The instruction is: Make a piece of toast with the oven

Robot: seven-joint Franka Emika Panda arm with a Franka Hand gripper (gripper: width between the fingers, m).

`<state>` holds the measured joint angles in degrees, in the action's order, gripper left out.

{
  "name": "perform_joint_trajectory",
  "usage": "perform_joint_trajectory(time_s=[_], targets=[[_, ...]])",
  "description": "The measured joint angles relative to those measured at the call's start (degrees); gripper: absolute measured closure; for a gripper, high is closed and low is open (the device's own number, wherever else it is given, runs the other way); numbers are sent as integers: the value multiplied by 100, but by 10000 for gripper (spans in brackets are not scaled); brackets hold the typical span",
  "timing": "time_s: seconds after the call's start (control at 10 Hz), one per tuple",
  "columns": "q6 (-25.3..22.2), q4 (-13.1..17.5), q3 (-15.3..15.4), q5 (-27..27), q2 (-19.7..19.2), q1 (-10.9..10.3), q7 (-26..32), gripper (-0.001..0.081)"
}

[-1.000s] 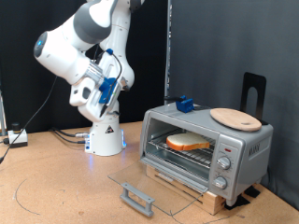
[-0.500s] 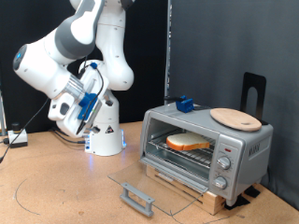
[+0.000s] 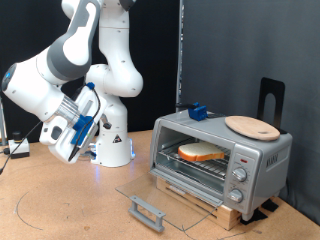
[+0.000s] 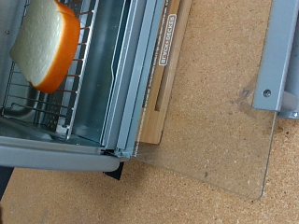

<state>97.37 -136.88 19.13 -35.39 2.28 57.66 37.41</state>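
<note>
At the exterior view's left, well apart from the small silver-grey countertop oven [image 3: 220,155], hangs the white-and-blue gripper [image 3: 62,138], nothing seen in it; its fingers are spread wide. The flat pale piece of toast with orange-brown crust [image 3: 200,152] lies on the wire rack [image 3: 192,165], glass door [image 3: 155,198] folded down flat.

Wrist view: no fingers showing, just toast [image 4: 45,42] on rack [image 4: 42,93], and door glass [image 4: 224,121] over the brown bench [image 4: 224,56].

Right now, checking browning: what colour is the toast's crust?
Orange-brown crust on the piece of toast, pale face; wrist view shows it best.

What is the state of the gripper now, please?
Gripper: open; nothing visible between its fingers, far from the silver-grey toaster oven.
</note>
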Motion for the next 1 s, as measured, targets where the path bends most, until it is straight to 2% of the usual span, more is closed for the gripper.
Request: perform_joint_trajectory(time_s=[0.2,0.3,0.6,0.7,0.9,1.0], targets=[[-30,41,16,-110,-178,-2,-888,-3],[44,92,18,-291,-407,-3,-1343,-3],[492,313,38,-114,-1121,-87,-2286,-3],[485,308,38,-124,-1120,-84,-2205,-3],[-528,439,6,-223,-1164,83,-1426,-3],[-683,456,-7,-212,-1229,146,-1162,-3]])
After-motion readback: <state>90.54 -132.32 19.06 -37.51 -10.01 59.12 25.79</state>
